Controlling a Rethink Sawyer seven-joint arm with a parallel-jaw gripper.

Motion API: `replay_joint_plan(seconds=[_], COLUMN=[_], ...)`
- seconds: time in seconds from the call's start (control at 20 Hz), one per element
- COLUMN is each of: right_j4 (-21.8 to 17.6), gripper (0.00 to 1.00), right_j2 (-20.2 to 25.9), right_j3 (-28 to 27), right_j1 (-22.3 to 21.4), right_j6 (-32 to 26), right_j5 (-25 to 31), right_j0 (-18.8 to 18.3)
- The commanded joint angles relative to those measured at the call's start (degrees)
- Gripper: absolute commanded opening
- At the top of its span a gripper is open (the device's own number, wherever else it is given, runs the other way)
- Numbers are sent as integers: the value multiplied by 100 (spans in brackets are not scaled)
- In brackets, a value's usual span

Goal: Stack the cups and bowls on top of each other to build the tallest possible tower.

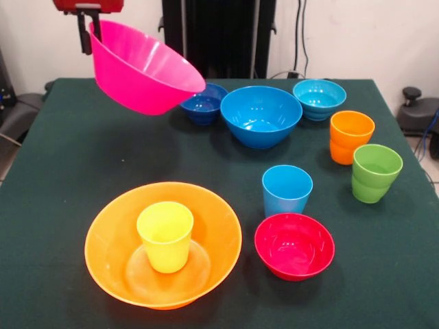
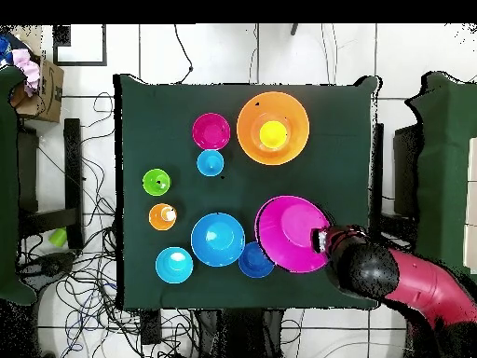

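Note:
My gripper (image 1: 90,31) is shut on the rim of the large pink bowl (image 1: 140,68) and holds it tilted, high above the table's far left. In the overhead view the gripper (image 2: 323,240) is at the pink bowl's (image 2: 291,233) edge. The yellow cup (image 1: 165,235) stands upright inside the large orange bowl (image 1: 113,236) at the near left. The light-blue cup (image 1: 286,189) stands at the middle, with the small red bowl (image 1: 294,245) just in front of it.
The medium blue bowl (image 1: 260,115), small dark blue bowl (image 1: 204,104) and small cyan bowl (image 1: 319,98) line the far side. The orange cup (image 1: 350,136) and green cup (image 1: 374,172) stand at the right.

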Motion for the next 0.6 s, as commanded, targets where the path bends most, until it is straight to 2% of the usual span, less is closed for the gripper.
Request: replay_joint_plan(seconds=[0.05, 0.15, 0.35, 0.6], right_j4=[252, 183, -8, 182], gripper=[0, 0, 0, 0], right_j2=[190, 88, -94, -72], right_j3=[-1146, -1631, -2414, -3112], right_j1=[494, 739, 1378, 1866], right_j6=[236, 354, 657, 700], right_j5=[1191, 1409, 1333, 1542], right_j0=[328, 534, 919, 1169])
